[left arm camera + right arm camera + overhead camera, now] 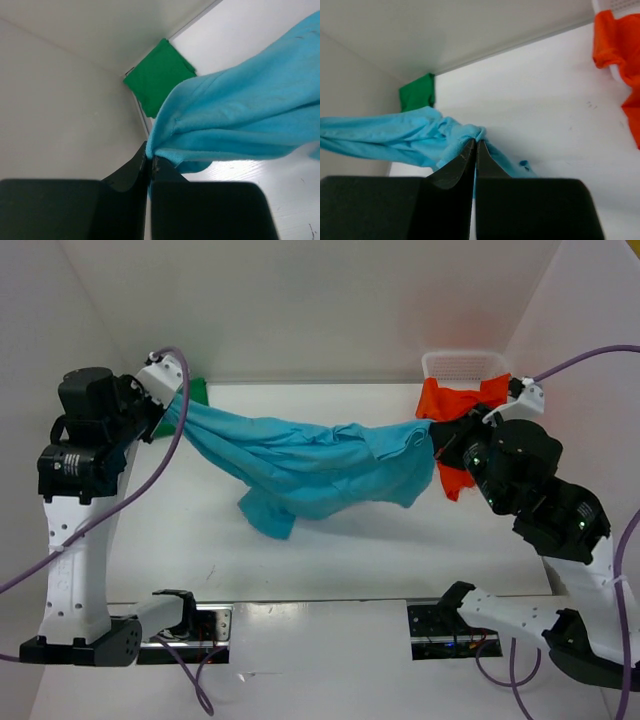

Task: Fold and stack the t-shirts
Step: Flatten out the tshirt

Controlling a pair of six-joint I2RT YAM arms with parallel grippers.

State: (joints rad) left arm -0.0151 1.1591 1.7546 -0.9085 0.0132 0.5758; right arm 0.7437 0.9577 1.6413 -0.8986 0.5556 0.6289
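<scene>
The turquoise-blue t-shirt (310,465) hangs stretched in the air between my two grippers, sagging in the middle above the table. My left gripper (178,400) is shut on its left end; the left wrist view shows the pinched hem (165,142) at my gripper (150,157). My right gripper (432,435) is shut on its right end, also shown in the right wrist view (476,142). The dark green t-shirt (196,392) lies folded in the far left corner (157,75) (417,91). The orange-red t-shirt (462,400) hangs over the basket's front (617,45).
A white mesh basket (460,363) stands at the far right against the back wall. White walls close in the table (330,560) on the left, back and right. Purple cables run from both arms.
</scene>
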